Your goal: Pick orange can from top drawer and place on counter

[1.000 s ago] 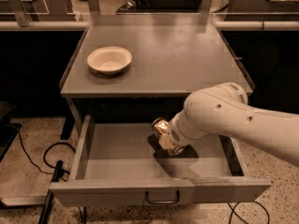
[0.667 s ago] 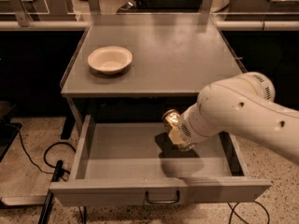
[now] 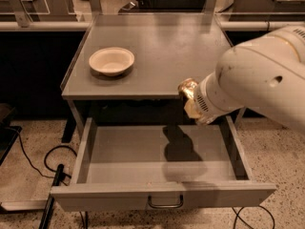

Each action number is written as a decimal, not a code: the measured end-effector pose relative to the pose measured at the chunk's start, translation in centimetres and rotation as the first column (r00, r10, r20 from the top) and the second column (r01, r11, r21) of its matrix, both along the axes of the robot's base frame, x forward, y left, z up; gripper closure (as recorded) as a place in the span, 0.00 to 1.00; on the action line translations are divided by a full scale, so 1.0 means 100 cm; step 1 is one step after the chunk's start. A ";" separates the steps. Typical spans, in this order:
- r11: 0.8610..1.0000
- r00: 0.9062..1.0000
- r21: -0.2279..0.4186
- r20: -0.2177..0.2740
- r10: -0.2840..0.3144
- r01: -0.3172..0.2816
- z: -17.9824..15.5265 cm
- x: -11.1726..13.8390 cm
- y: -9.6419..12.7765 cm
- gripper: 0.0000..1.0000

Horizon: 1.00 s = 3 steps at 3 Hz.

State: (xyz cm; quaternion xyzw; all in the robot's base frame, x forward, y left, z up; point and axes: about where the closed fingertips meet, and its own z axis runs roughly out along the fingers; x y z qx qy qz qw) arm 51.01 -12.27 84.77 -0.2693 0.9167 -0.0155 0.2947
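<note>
The orange can (image 3: pixel 187 88) is shiny, with a silver end, and hangs in the air at the counter's front edge, right of centre. My gripper (image 3: pixel 189 99) is shut on it, mostly hidden behind my big white arm (image 3: pixel 257 80), which comes in from the right. The top drawer (image 3: pixel 143 149) is pulled wide open below and holds only my arm's shadow. Its front panel carries a dark wire handle (image 3: pixel 165 203). The grey counter (image 3: pixel 162 46) lies just behind and level with the can.
A cream round bowl (image 3: pixel 111 61) sits on the left part of the counter. Black cables (image 3: pixel 33 163) trail on the speckled floor to the left of the cabinet. More tables and rails stand along the back.
My gripper has lifted the orange can out of the drawer, up and slightly right, to the height of the counter's front edge.
</note>
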 end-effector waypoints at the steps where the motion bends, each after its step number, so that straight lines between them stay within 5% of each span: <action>1: 1.000 0.999 -0.031 0.035 -0.002 0.003 0.027 0.030 -0.005 1.00; 3: 1.000 0.999 -0.020 0.043 0.010 -0.009 0.035 0.046 -0.001 1.00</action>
